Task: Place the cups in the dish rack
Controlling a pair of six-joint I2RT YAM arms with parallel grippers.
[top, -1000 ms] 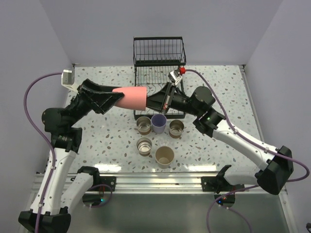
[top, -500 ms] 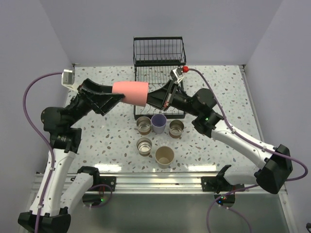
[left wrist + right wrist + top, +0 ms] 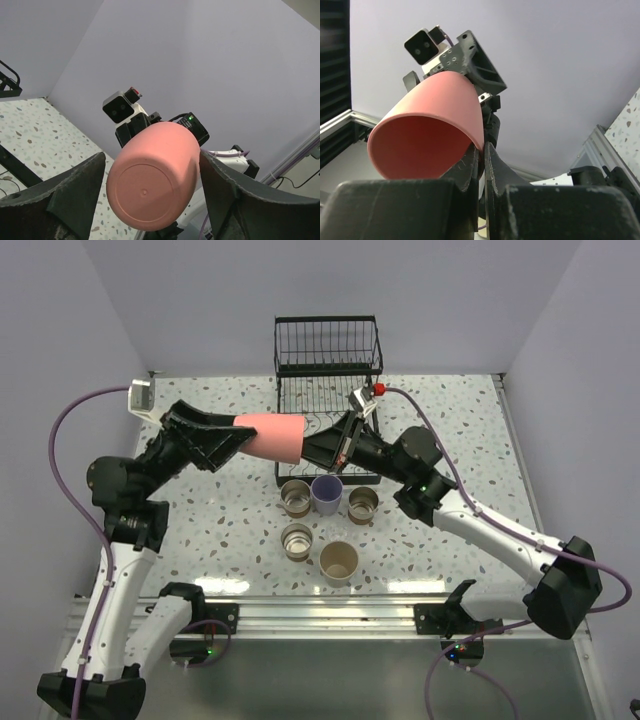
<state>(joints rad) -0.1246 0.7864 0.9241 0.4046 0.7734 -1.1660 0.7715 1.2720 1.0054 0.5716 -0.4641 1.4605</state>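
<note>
The coral-pink cup hangs on its side above the table, in front of the black wire dish rack. My right gripper is shut on its rim, one finger inside and one outside, as the right wrist view shows. My left gripper straddles the cup's base. Its jaws are spread, with a thin gap on one side. On the table stand three brown cups, a lavender cup and a beige cup. No clear cup is in view.
The rack's flat tined tray lies under and behind the two grippers, with its upright basket at the far wall. Purple cables loop beside both arms. White walls close in the table on the left, right and back.
The cup and both grippers have barely moved. The left fingers now sit a little further back on the cup's base end.
</note>
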